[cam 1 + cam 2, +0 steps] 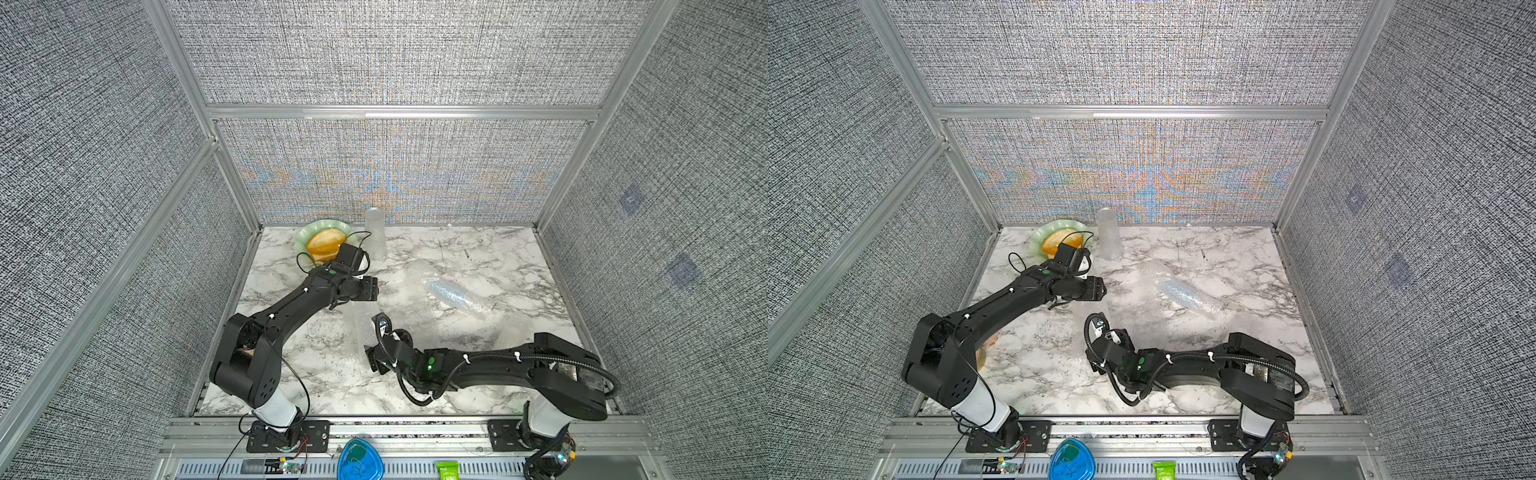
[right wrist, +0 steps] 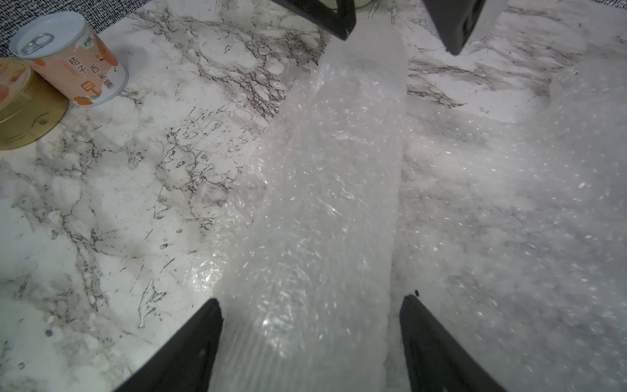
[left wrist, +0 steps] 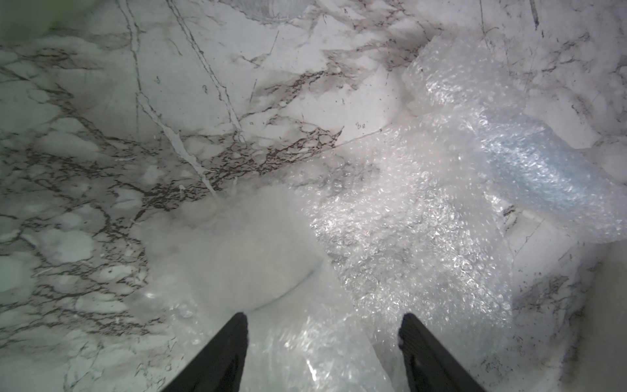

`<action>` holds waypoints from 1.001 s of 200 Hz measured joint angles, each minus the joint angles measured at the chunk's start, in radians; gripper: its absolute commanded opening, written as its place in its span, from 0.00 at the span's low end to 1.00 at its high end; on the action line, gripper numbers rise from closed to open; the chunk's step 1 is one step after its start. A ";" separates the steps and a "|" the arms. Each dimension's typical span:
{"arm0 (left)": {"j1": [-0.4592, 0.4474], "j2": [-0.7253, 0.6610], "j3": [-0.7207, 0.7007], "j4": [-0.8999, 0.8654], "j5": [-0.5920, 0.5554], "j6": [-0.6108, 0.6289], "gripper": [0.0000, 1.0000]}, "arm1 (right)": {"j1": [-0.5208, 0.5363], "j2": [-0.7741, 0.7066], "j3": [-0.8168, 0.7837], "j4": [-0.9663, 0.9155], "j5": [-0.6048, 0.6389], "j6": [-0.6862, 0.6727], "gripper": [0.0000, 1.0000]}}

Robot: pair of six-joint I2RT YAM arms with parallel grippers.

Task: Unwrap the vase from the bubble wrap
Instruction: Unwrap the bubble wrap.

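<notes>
Marble worktop (image 1: 478,249): both pincers, left (image 3: 324,342) and right (image 2: 310,325), gape apart around a bubble wrap roll (image 2: 325,190); vase (image 1: 455,293) looks still wrapped.

On the marble table (image 1: 478,245) lay one spread of bubble wrap (image 1: 440,291) (sheet count unclear), one clear tumbler (image 1: 375,232), one green plate (image 1: 305,237) bearing one bun (image 1: 326,243), and two cans (image 2: 73,57).

Peach can (image 2: 73,61): Chinese characters 桔子西米露 (partly legible).
</notes>
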 measured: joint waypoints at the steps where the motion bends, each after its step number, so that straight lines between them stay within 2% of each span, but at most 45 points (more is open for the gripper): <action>1: -0.001 0.000 0.000 0.000 0.000 0.001 0.72 | 0.000 0.000 -0.001 0.001 0.000 -0.002 0.77; 68: -0.032 0.037 0.001 0.029 -0.006 0.040 0.68 | -0.003 0.003 -0.006 0.025 0.002 -0.049 0.77; 151: -0.086 0.086 0.041 -0.023 -0.169 0.063 0.62 | -0.012 0.001 -0.010 0.029 0.001 -0.044 0.77; 200: -0.101 0.087 0.042 -0.024 -0.219 0.092 0.48 | -0.019 -0.004 -0.013 0.029 -0.001 -0.041 0.77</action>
